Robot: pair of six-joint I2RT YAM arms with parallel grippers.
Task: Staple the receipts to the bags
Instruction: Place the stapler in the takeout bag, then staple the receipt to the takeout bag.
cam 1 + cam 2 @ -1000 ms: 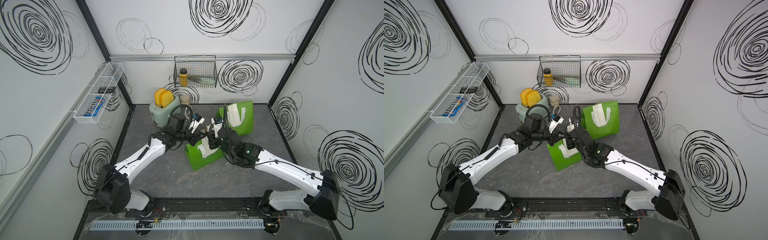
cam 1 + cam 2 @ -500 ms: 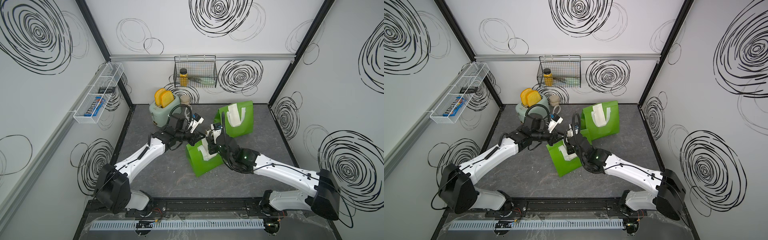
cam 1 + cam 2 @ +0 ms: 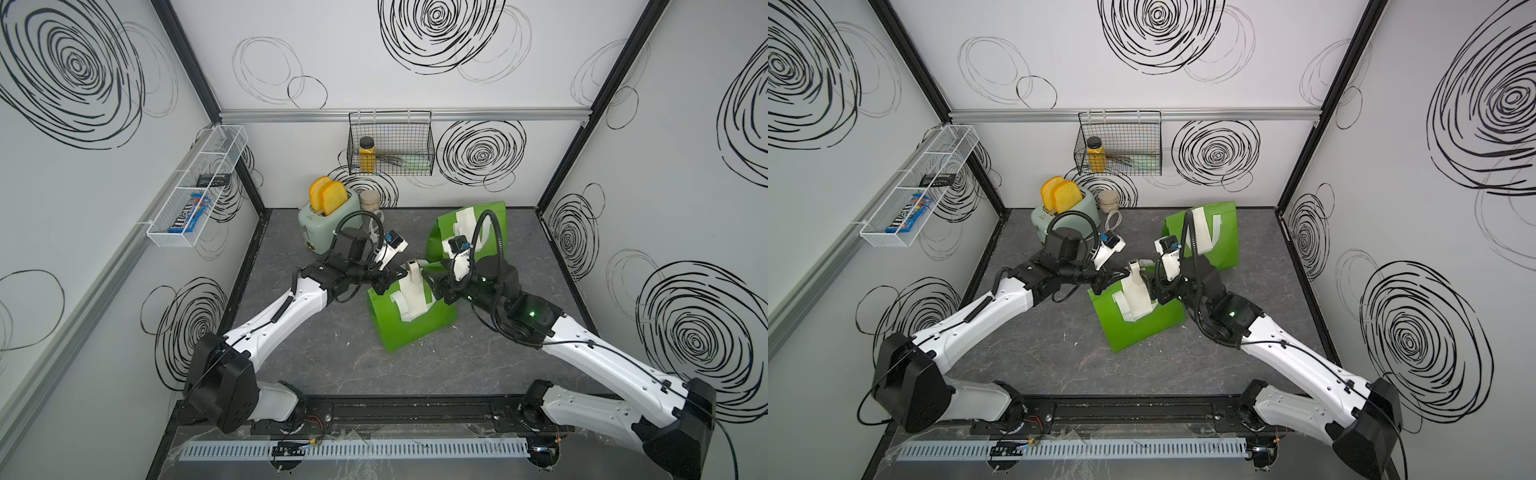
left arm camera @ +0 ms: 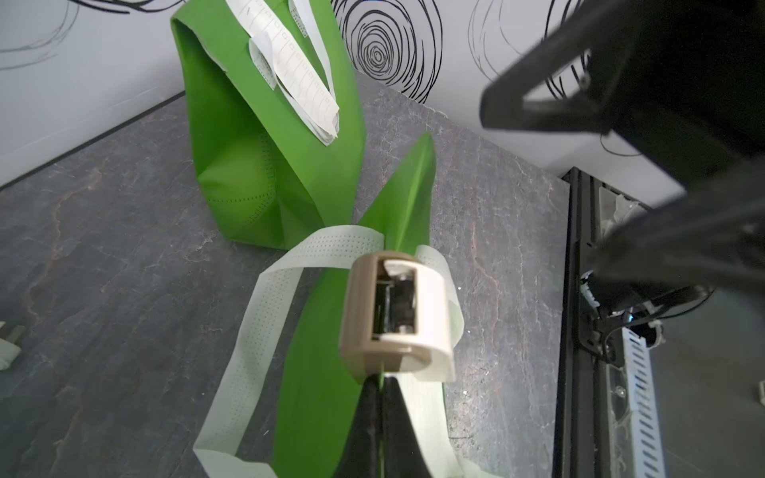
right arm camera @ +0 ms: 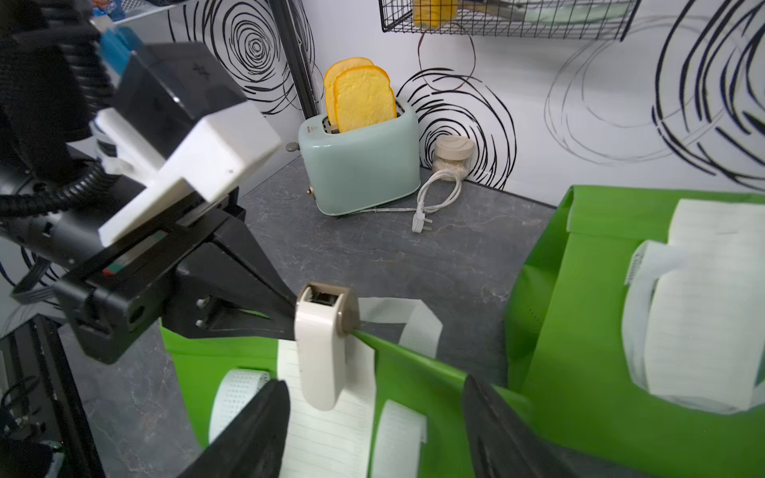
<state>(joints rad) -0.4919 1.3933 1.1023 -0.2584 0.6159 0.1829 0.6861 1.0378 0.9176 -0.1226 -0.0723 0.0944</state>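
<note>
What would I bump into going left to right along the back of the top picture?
White wire shelf on the wall → toaster → little jar → green bag standing at the back.

You see the stapler (image 5: 321, 351) astride the top edge of the near bag (image 5: 418, 374), over the receipt (image 5: 327, 438). The left gripper (image 5: 285, 308) pinches that edge beside the stapler; the right gripper (image 5: 372, 391) gapes just to the right of it.
</note>
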